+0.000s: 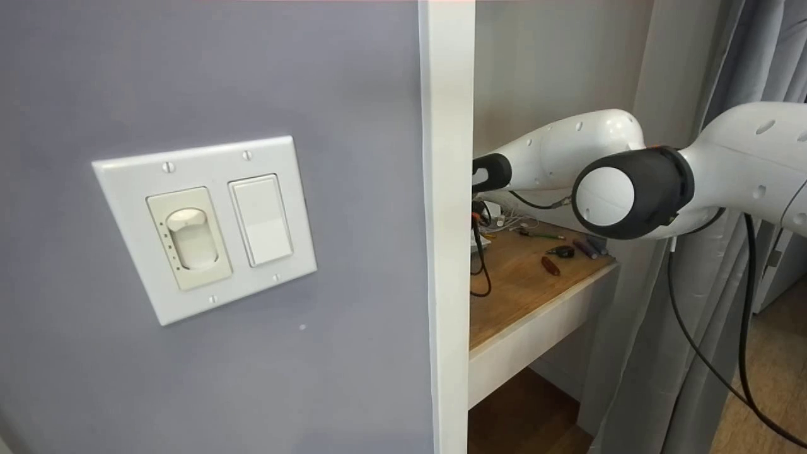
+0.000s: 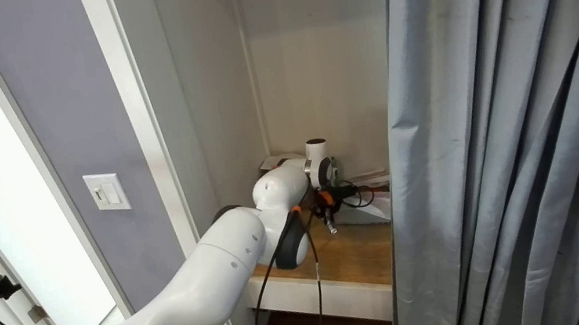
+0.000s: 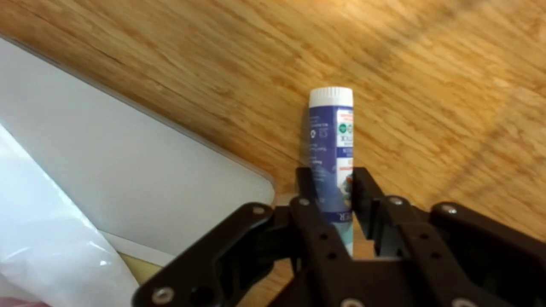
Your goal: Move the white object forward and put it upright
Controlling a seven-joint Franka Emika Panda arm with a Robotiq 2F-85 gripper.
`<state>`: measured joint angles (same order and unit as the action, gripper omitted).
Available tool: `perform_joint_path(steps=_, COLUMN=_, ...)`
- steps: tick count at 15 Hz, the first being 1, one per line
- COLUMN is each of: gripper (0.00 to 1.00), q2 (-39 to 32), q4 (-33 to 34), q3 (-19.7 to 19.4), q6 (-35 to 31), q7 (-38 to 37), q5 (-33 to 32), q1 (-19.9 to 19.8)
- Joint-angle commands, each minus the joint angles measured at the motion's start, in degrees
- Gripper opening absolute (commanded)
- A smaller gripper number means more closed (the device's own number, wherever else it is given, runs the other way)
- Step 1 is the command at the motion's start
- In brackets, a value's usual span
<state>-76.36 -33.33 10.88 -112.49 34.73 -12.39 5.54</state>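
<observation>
Both exterior views have a switch plate [image 1: 229,227] left and a curtain [image 2: 499,151] right, plus there's some random plastic [image 3: 51,234] lower left in the wrist view.

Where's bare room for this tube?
In the wrist view, bare desk lies right of the tube and beyond its white end. The wedge toward the pale slab narrows near the end effector. Crowded: slab and plastic at left; around the red item in an exterior view.
</observation>
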Motion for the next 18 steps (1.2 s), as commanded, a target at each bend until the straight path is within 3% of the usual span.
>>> perform_joint_path(steps=1, gripper=0.07, q2=3.61, q4=-6.33, q3=5.58, q6=-4.66, q7=6.00, q5=4.12, q1=-4.67)
perform_joint_path(steps=8, gripper=0.07, q2=10.17, q4=-20.67, q3=13.59, q6=-16.84, q7=13.60, q5=6.05, q1=-11.97)
perform_joint_path(steps=13, gripper=0.07, q2=13.08, q4=-32.66, q3=22.17, q6=-29.12, q7=19.08, q5=8.69, q1=-19.47)
perform_joint_path(steps=14, gripper=0.07, q2=14.32, q4=-34.94, q3=20.38, q6=-31.81, q7=22.33, q5=14.31, q1=-19.21)
perform_joint_path(steps=18, gripper=0.07, q2=16.52, q4=-45.00, q3=25.50, q6=-38.59, q7=32.05, q5=23.02, q1=-25.34)
